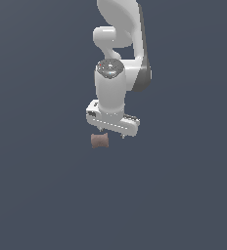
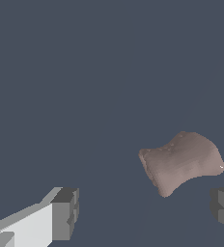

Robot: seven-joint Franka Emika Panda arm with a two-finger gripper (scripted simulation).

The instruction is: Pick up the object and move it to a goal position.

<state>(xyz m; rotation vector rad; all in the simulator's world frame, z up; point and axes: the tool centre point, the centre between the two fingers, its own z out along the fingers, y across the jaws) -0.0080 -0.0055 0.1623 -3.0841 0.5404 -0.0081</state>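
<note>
The object (image 1: 100, 140) is a small reddish-brown stubby cylinder with a narrowed waist, lying on its side on the flat dark grey surface. My white gripper (image 1: 112, 134) points down just behind it, towards the exterior view's right, with only short fingertips showing below the hand. In the wrist view the object (image 2: 181, 161) lies ahead of the line between my two fingers, closer to one dark pad (image 2: 223, 208) than to the other (image 2: 65, 213). The gripper (image 2: 144, 211) is open and empty, and the object is not between the pads.
The white arm (image 1: 120, 44) rises behind the gripper towards the top of the exterior view. Nothing else shows on the plain dark grey surface (image 1: 47, 195).
</note>
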